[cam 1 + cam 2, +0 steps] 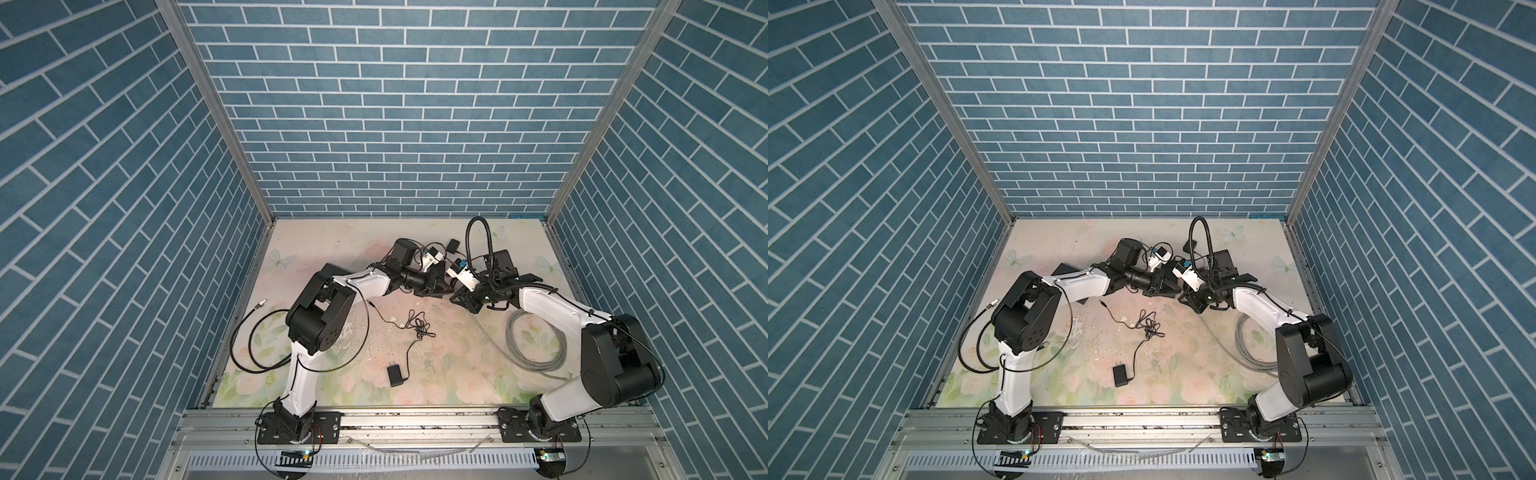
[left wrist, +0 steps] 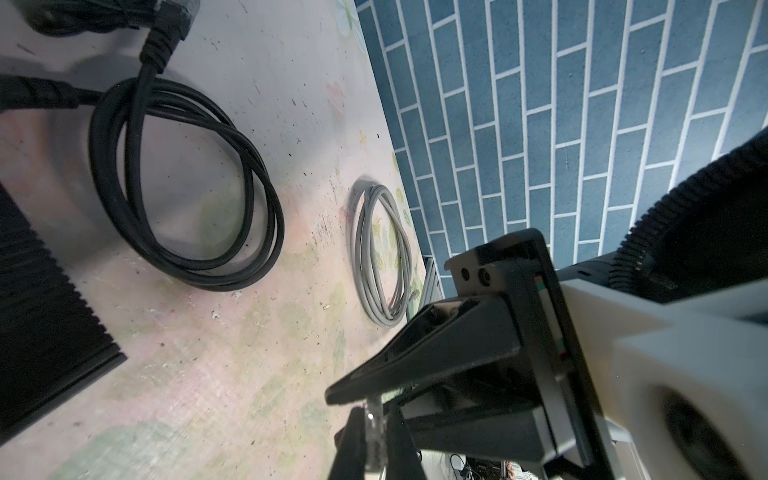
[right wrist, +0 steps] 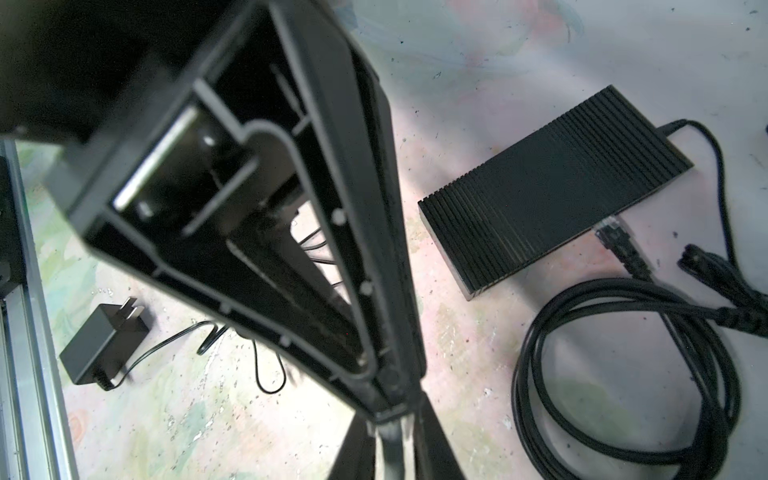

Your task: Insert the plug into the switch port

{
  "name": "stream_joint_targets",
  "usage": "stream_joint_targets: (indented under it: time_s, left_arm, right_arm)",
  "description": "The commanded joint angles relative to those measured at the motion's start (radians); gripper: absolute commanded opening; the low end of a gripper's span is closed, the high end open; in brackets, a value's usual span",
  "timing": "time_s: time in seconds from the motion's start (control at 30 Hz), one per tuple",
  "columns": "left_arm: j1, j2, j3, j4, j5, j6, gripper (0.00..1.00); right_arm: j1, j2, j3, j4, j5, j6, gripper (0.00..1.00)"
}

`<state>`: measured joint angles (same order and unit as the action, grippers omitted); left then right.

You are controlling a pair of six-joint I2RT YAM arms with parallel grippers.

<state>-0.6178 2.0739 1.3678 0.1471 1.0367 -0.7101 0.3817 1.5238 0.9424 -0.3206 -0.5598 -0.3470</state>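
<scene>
A floral-printed worktop [image 1: 457, 374] is seen from above, with two robot arms bent inward so that their tips meet in its far half, just right of the middle. The left hand [image 1: 444, 291] is clenched, and in its wrist view a small clear plug [image 2: 373, 419] is seen pinched between its black fingers [image 2: 353, 444]. The right hand [image 1: 460, 299] is set tip to tip with it; it is closing and nearly shut. A grey cable [image 1: 536, 347] is coiled near the right edge, with one strand led toward the meeting hands. The switch [image 3: 552, 187], a flat black ribbed box, is laid on the worktop to the left of the hands and is largely hidden under the left arm in both top views; the plug is held apart from it. A black cable [image 3: 623, 365] is already plugged into its side and coiled just beside it. A black power adapter [image 1: 394, 376] is laid near the middle of the near edge.
</scene>
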Motion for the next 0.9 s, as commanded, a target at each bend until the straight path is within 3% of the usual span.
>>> stream_joint_targets:
  time_s: [0.0,0.37,0.4,0.53,0.7,0.87]
  left_arm:
    - [0.004,-0.022,-0.016,-0.015,0.006,0.012,0.04]
    - [0.007,-0.018,-0.017,-0.018,-0.004,0.011,0.05]
    - [0.007,-0.018,-0.017,-0.02,-0.004,0.013,0.07]
    - [0.037,-0.032,-0.033,-0.065,-0.074,0.03,0.39]
    - [0.114,-0.035,-0.023,-0.198,-0.226,0.112,0.51]
    - [0.124,0.057,0.117,-0.361,-0.318,0.242,0.54]
  right_arm:
    - [0.003,-0.031,-0.034,0.014,0.004,-0.026,0.09]
    - [0.002,-0.059,-0.065,0.056,0.01,-0.005,0.02]
    - [0.002,-0.06,-0.067,0.058,0.014,-0.003,0.02]
    - [0.001,-0.04,-0.062,0.011,0.038,-0.044,0.02]
    - [-0.007,0.024,0.013,-0.109,0.119,-0.128,0.03]
    - [-0.013,0.148,0.131,-0.207,0.184,-0.25,0.03]
